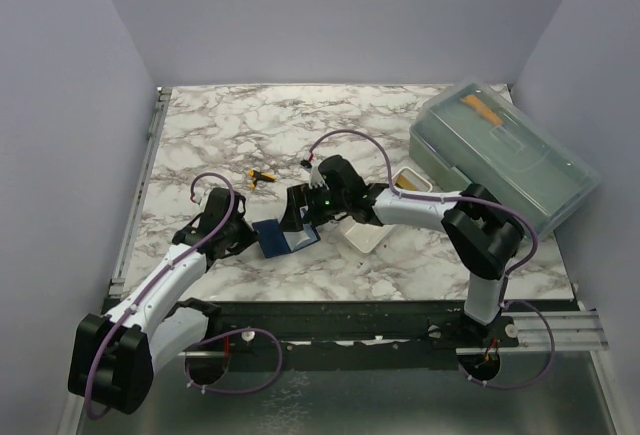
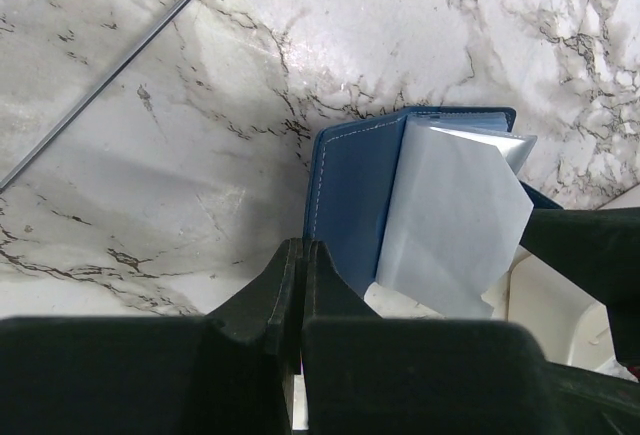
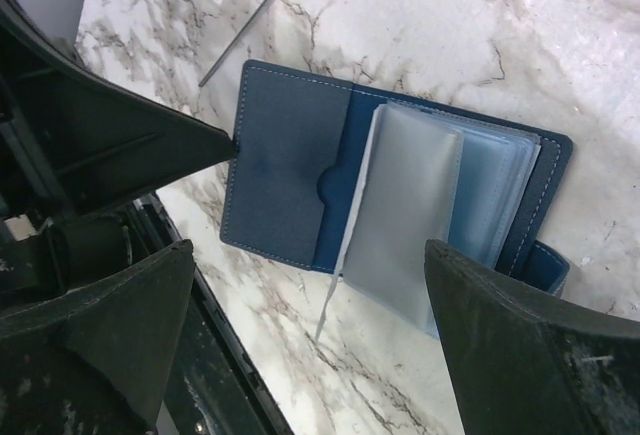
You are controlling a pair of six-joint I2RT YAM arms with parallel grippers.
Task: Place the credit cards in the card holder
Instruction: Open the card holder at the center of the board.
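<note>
While closed left end effector (image 2: 302,255) touches card holder (image 2: 350,195), right (image 3: 310,250) gapes.

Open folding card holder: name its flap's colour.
The card holder flap is navy blue with pale edge stitching; clearest in right wrist view.

Robot lab cell — marble-print table (image 1: 230,125) boxed by 3 plain walls (image 1: 330,15).

The card holder (image 1: 285,237) lies on the table (image 1: 230,125), left claw (image 2: 301,255) at its left edge (right claw (image 3: 310,245) over it).
</note>
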